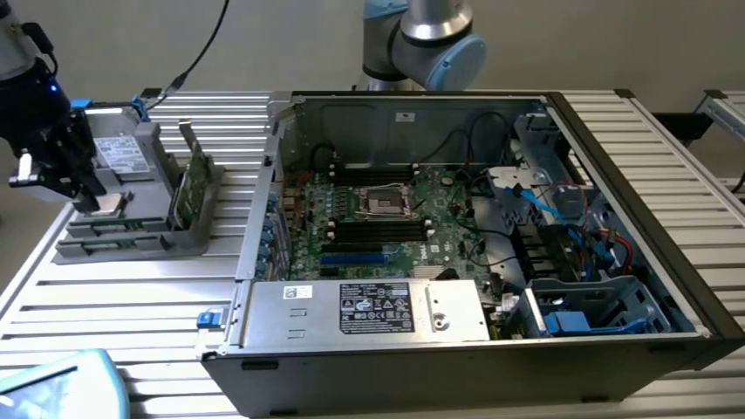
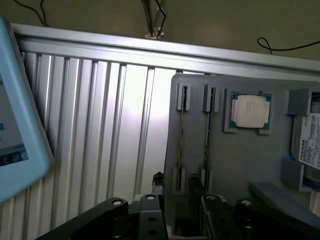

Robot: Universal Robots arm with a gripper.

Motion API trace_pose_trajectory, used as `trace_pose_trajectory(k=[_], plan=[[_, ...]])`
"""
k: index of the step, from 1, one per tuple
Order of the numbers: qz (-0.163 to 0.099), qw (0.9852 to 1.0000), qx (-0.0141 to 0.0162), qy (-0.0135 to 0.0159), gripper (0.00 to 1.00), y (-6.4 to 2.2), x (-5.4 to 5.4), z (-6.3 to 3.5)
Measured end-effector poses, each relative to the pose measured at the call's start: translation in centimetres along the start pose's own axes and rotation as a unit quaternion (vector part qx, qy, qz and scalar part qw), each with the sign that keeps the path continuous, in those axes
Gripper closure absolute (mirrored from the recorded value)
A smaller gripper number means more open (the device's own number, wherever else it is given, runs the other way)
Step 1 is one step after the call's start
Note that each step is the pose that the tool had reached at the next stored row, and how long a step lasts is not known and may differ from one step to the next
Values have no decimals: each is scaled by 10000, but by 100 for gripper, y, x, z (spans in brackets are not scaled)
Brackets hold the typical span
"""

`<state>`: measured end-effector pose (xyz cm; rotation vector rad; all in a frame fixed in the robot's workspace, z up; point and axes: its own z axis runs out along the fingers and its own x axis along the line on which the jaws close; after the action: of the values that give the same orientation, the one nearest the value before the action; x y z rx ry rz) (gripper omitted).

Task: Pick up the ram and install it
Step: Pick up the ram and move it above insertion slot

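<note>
Gripper [image 2: 176, 184] spread, empty, above outer ram [image 2: 181, 135] in grey tray [image 2: 240, 160]. Judgement: centre on its edge, keep square.

One grey holder [image 2: 240, 155] carries two ram sticks [image 2: 181, 135], one silver processor chip [image 2: 251, 111], one labelled drive [image 2: 310, 140] and one broader green card [image 1: 192, 188]. One open computer case [image 1: 349, 122] sits alongside, its motherboard [image 1: 448, 223] showing perhaps four dark memory slots [image 1: 379, 229].
</note>
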<state>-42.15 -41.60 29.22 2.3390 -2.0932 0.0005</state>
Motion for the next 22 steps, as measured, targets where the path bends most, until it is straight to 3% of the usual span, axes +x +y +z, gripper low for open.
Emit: trace_pose_trajectory(k=[6, 13, 22], plan=[[1, 10000, -8, -21, 67, 11, -2, 86], [3, 10000, -44, -40, 67, 10, -6, 197], [15, 10000, -53, -43, 67, 8, -23, 361]])
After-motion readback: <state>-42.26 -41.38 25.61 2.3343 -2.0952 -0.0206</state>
